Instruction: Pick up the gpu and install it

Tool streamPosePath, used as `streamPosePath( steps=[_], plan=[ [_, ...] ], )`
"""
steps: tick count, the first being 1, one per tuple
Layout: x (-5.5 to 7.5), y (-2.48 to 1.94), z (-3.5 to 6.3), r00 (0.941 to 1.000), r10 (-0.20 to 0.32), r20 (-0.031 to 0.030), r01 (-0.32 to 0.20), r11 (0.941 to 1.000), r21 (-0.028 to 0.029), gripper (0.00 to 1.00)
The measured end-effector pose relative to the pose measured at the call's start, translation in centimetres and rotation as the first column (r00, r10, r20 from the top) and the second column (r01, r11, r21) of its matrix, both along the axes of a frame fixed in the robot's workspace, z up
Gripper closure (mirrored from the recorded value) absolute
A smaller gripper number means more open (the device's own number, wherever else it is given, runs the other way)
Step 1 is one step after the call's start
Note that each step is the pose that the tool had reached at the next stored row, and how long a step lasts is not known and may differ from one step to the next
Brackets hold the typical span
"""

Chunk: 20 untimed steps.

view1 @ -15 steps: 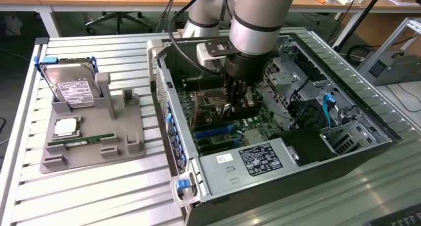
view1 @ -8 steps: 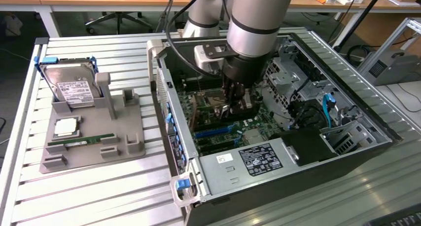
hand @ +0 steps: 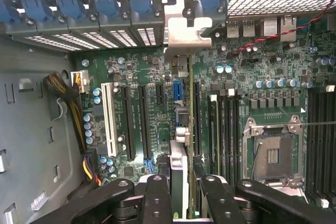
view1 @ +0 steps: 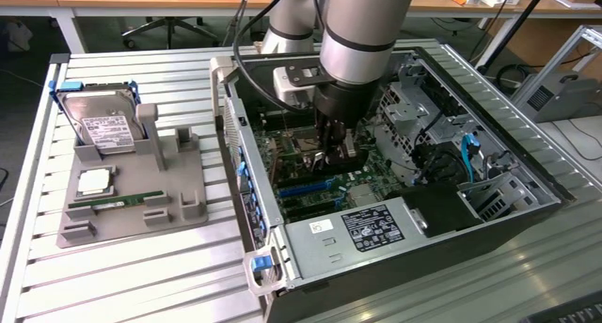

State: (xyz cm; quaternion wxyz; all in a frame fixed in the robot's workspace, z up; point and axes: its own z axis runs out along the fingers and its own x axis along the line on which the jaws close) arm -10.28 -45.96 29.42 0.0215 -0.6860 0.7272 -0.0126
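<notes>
The gripper (hand: 184, 192) was down inside the open computer case (view1: 282, 217), its fingers (hand: 157, 198) clamped on the gpu (hand: 190, 129), which stood on edge above the motherboard (hand: 136, 77). The card's silver bracket (hand: 184, 30) sat up against the rear slot openings of the case (beside the blue latches (hand: 105, 6)). In the exterior view the arm (view1: 362, 34) reached straight down into the case. On the grey holder (view1: 132, 196) to the exterior view's left lay a hard drive (view1: 103, 129) and a RAM stick (view1: 118, 202).
</notes>
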Motion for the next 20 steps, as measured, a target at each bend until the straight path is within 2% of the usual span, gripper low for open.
streamPosePath(
  steps=[6, 20],
  plan=[
    [-0.3, -0.01, -0.5, 1.0, 0.0, -0.0001, 0.0, 1.0, -0.0003, 0.73],
    [-1.9, -0.02, -1.44, 1.0, 0.0, -0.0001, 0.0, 1.0, -0.0003, 0.73]
  ],
)
